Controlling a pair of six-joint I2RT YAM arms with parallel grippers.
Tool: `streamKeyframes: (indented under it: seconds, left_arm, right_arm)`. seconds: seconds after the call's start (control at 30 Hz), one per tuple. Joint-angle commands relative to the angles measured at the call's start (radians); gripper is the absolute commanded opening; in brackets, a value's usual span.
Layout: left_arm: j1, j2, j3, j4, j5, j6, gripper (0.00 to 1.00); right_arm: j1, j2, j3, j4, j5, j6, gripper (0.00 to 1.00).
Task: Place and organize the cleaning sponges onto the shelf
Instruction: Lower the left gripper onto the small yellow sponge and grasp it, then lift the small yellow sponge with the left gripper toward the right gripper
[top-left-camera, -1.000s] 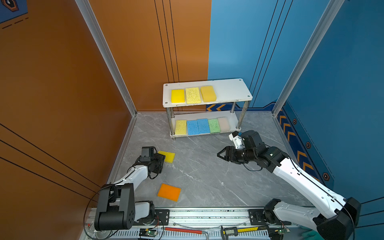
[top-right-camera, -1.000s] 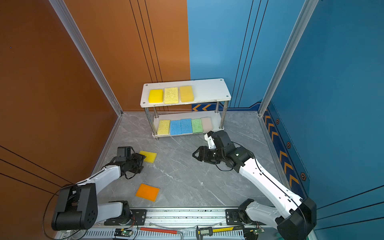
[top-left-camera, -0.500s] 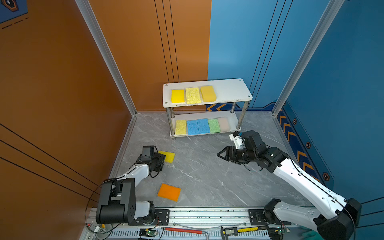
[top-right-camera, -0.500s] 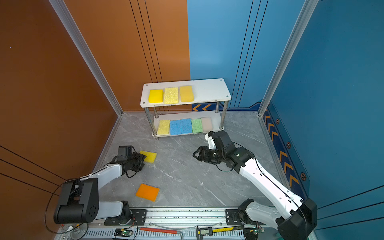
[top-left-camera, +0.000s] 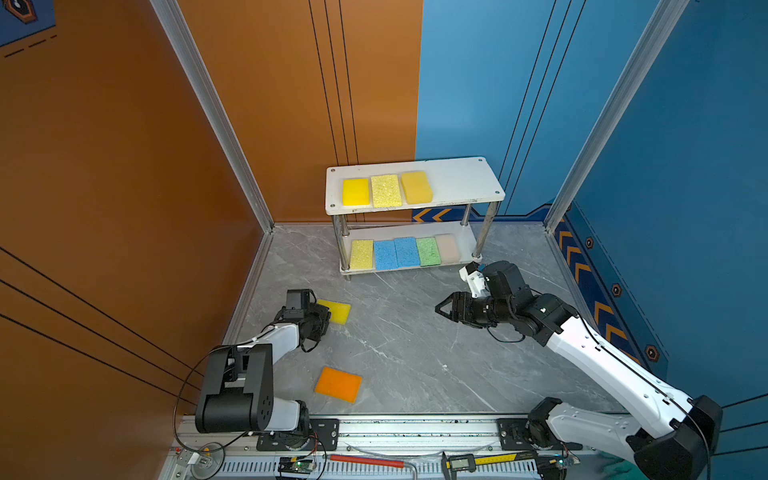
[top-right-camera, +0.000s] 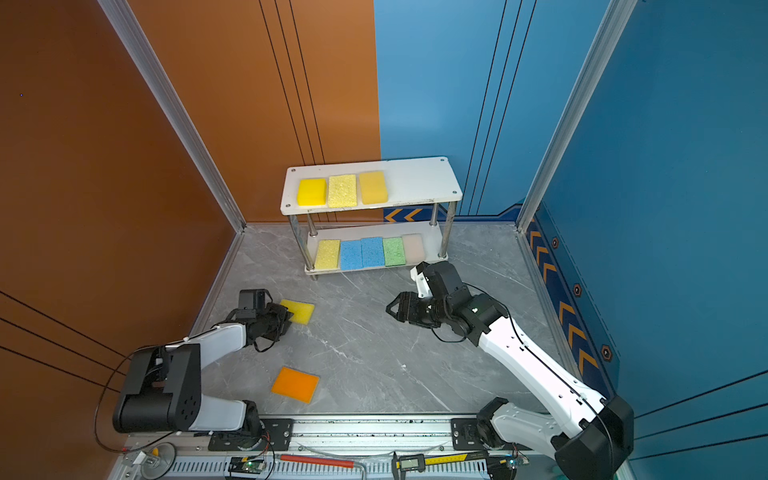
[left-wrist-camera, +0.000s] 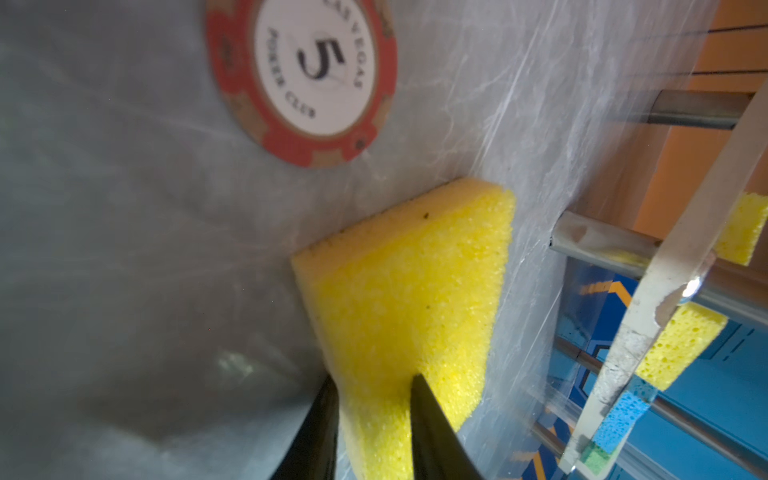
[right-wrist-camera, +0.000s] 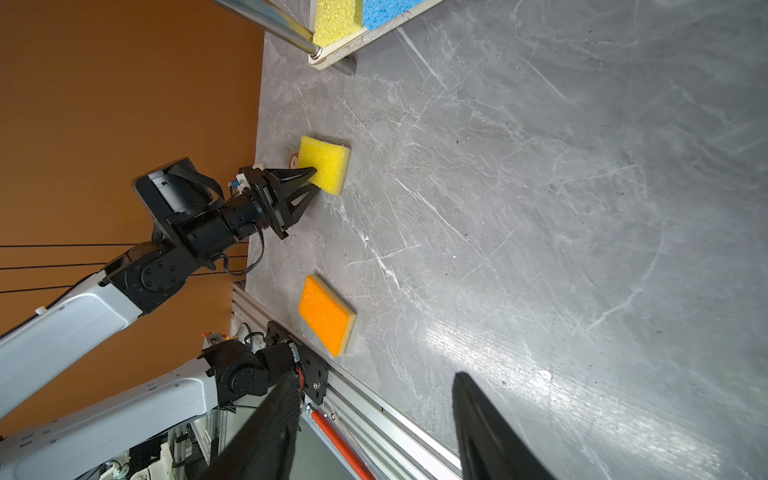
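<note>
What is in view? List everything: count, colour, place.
white two-tier shelf with metal posts: one, white, back of the floor
yellow foam sponges on its top board: three, yellow, side by side
foam sponges on its lower board: five; yellow, two blue, green, pale beige-pink; in a row
loose yellow rectangular foam sponge: one, yellow, floor, left
orange foam sponge: one, orange, floor near the front rail
round poker chip: one, red and white, beside the loose yellow sponge
left end effector: one, black, closed on the loose yellow sponge's edge
right end effector: one, black, open, empty, before the shelf
</note>
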Motion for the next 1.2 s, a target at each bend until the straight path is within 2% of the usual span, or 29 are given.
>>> streamKeyframes:
  seconds: [0.0,0.4,0.57,0.63,0.77,0.87,0.9,0.97,1.0,1.17]
  left_arm:
    - [-0.002,0.050,0.001,-0.051,0.015,0.026,0.20]
    - [0.005,0.022,0.011,-0.088,0.058,0.113,0.01]
    - [0.005,-0.035,0.046,-0.180,0.089,0.204,0.00]
    - [0.005,-0.062,0.054,-0.204,0.119,0.235,0.00]
    - [-0.006,-0.150,0.023,-0.211,0.178,0.260,0.00]
    - [-0.031,-0.230,-0.010,-0.214,0.238,0.281,0.01]
    - [-0.044,-0.260,-0.018,-0.225,0.254,0.291,0.01]
    - [-0.076,-0.320,-0.025,-0.293,0.273,0.317,0.01]
    - [-0.097,-0.352,-0.028,-0.325,0.276,0.333,0.01]
    - [-0.223,-0.472,-0.058,-0.395,0.286,0.337,0.01]
  right_arm:
    - [0.005,0.011,0.003,-0.009,0.030,-0.001,0.60]
    - [0.003,0.017,0.008,-0.006,0.041,-0.002,0.61]
    - [0.003,0.028,0.016,-0.007,0.043,-0.006,0.63]
    - [0.003,0.035,0.018,-0.007,0.043,-0.007,0.67]
    - [0.005,0.051,0.013,-0.013,0.058,-0.001,0.67]
    - [0.004,0.070,-0.001,-0.053,0.096,0.011,0.67]
    - [0.005,0.078,-0.011,-0.068,0.107,0.017,0.72]
    - [0.005,0.092,-0.042,-0.078,0.106,0.032,0.74]
    - [0.005,0.099,-0.059,-0.078,0.099,0.039,0.78]
    - [0.013,0.123,-0.106,-0.078,0.084,0.031,0.84]
